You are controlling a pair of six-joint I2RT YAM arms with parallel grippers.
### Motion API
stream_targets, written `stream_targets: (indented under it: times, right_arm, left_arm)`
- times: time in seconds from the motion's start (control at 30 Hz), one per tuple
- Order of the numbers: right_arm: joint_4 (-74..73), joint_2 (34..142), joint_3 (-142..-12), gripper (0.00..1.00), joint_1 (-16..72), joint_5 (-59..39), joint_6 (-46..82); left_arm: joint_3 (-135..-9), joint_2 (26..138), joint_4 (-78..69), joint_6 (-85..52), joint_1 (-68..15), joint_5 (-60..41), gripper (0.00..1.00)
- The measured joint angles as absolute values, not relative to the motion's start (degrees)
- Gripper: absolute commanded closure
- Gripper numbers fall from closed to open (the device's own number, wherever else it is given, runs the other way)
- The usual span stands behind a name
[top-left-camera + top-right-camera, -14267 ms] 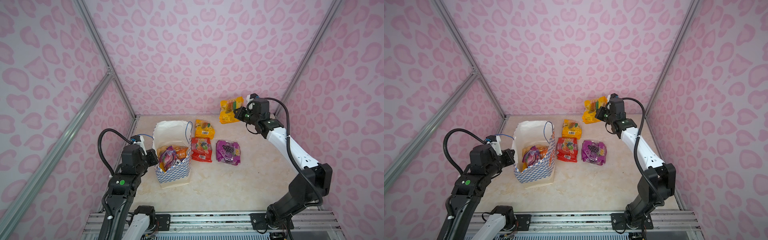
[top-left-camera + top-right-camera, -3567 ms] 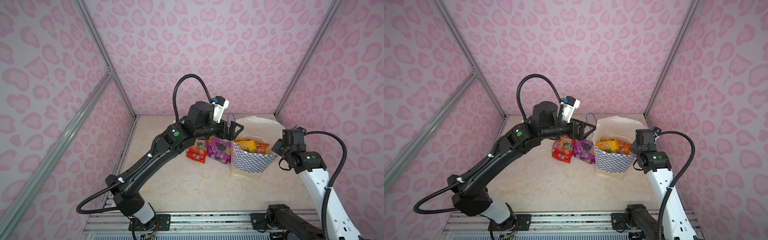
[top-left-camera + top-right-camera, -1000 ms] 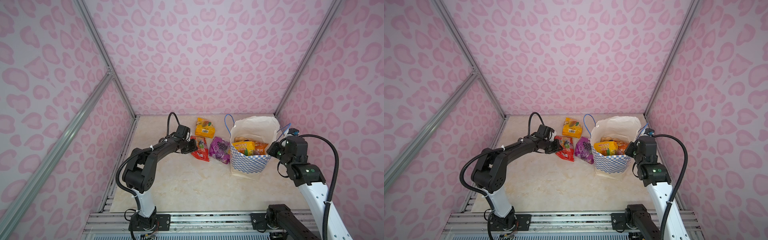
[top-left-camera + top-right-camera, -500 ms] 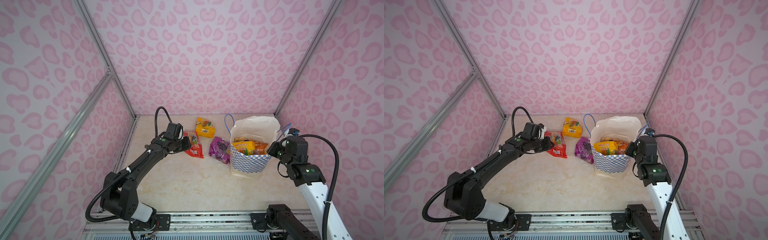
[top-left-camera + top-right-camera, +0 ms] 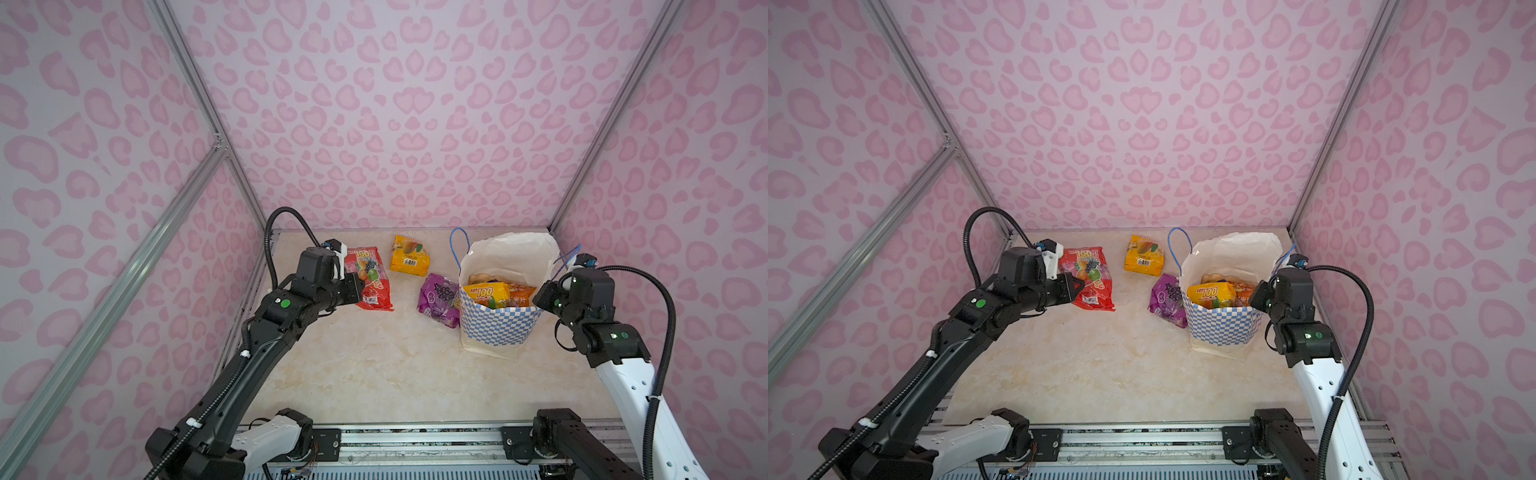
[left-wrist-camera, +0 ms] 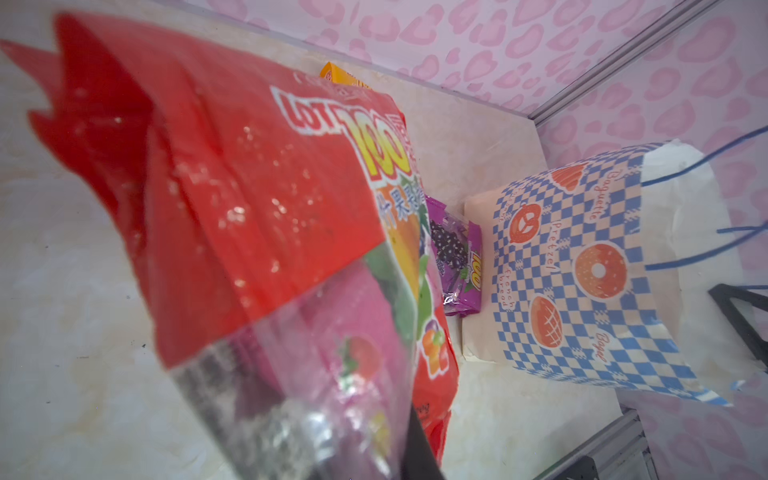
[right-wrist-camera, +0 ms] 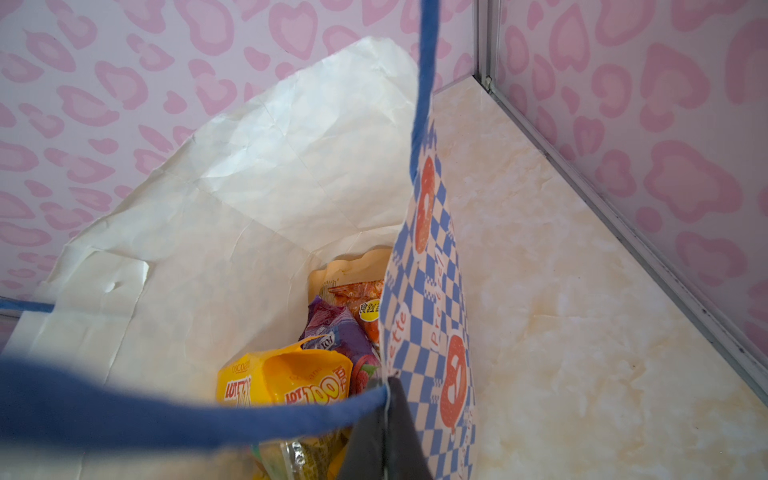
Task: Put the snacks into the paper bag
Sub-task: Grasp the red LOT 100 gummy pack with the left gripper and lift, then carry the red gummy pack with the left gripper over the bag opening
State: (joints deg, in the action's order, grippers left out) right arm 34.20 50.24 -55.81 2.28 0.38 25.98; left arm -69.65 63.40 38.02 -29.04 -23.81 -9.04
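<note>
**A:** What just changed?

**B:** The left gripper [image 5: 358,291] has clamped nearly shut on the red fruit-print pouch [image 5: 370,270]. A second ago that pouch lay beside the purple grape pouch [image 5: 438,297], close to the paper bag [image 5: 498,328]. Now it hangs lifted, well apart from the bag.

**A:** And the bag?

**B:** It is unmoved and upright. The right gripper [image 5: 542,297] is pinched fully shut on its rim by the blue cord, holding the mouth open.

**A:** Meaning?

**B:** I'd say one pouch is ready to carry over. The purple one leans on the bag's wall, and the yellow mango pouch [image 5: 409,259] lies near it. Both are still outside.
</note>
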Motion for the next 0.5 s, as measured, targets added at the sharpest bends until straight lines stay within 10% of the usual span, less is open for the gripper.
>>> stream_targets:
  times: [0.5]
  right_arm:
    - [38.0,49.9,-58.0,1.00,2.3,0.0,26.4]
  left_arm:
    - [-77.2,58.1,39.8,-30.6,-29.2,-13.8,0.95]
